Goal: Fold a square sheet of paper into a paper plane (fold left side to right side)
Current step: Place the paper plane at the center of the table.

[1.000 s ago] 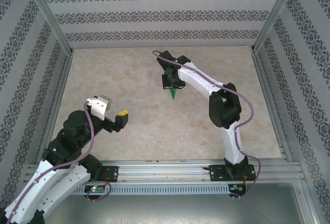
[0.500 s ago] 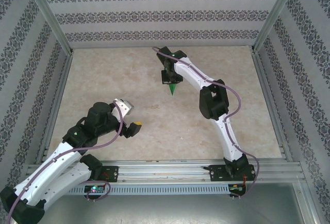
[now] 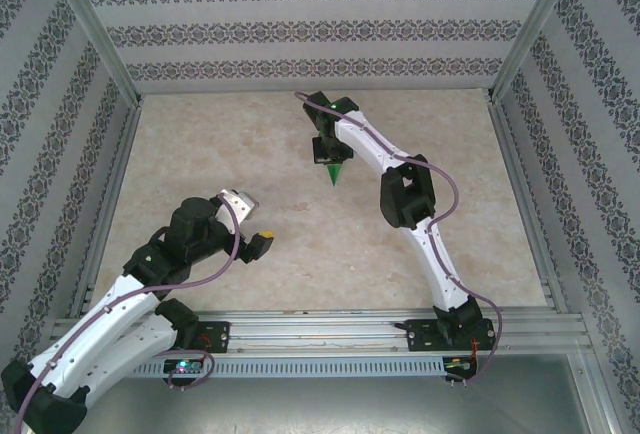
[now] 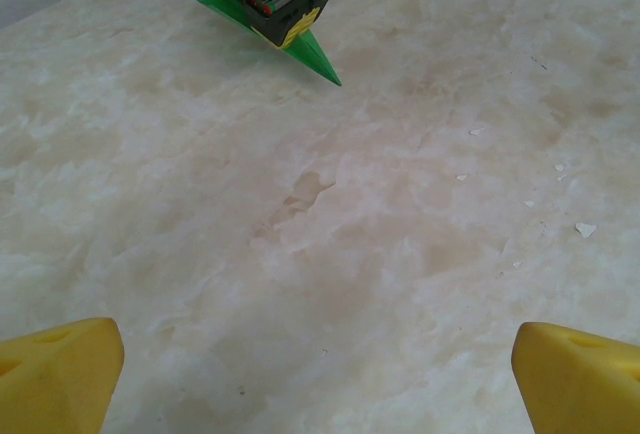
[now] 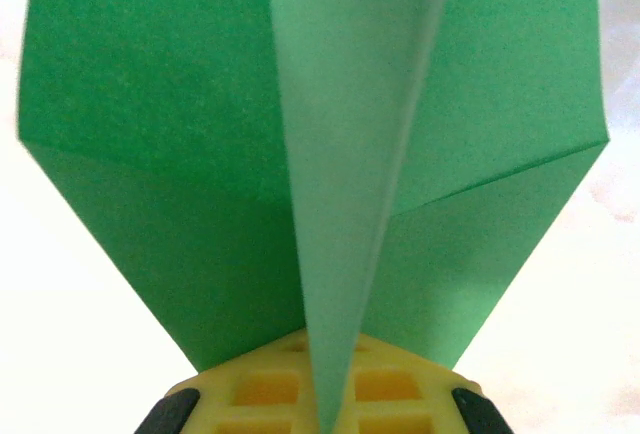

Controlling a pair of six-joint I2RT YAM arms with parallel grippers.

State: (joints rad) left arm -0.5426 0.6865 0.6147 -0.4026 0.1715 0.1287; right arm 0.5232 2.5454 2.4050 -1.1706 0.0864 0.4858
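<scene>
Green slim pointed paper plane (image 3: 336, 176) from above: at twelve o'clock of the marbled beige bench (image 3: 200, 154), clamped in my right fingers (image 3: 328, 146), patterned walls (image 3: 320, 29) around. Left wrist: my yellow left fingers (image 4: 60, 374) gape empty, plane at eleven o'clock. Right wrist: my pinch covers little of it; I judge the thin folds may slip or spring apart.
</scene>
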